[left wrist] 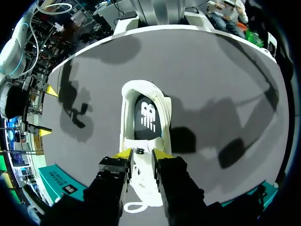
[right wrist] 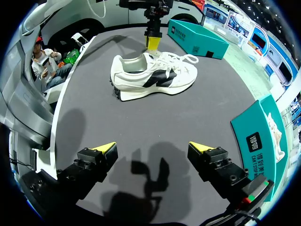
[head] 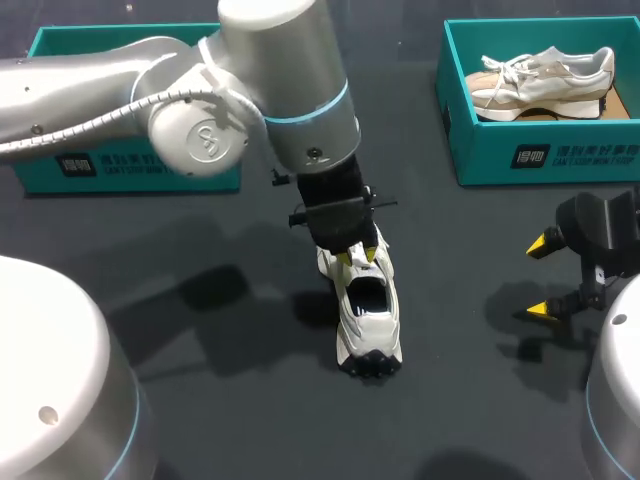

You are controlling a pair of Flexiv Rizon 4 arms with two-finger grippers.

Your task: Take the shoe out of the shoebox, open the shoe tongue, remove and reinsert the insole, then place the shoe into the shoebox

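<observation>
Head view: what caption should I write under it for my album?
Left tool pinches the tongue of the white shoe on the dark table; right tool hovers open beside it.

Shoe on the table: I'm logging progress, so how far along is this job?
Done: the shoe stands unboxed on the table. In hand: the left gripper pinches the tongue; the right gripper hangs open. Left: the insole, visible inside, and reboxing.

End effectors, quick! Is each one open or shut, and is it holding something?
Left end effector: closed on the tongue.
Right end effector: open, holding nothing.
</observation>
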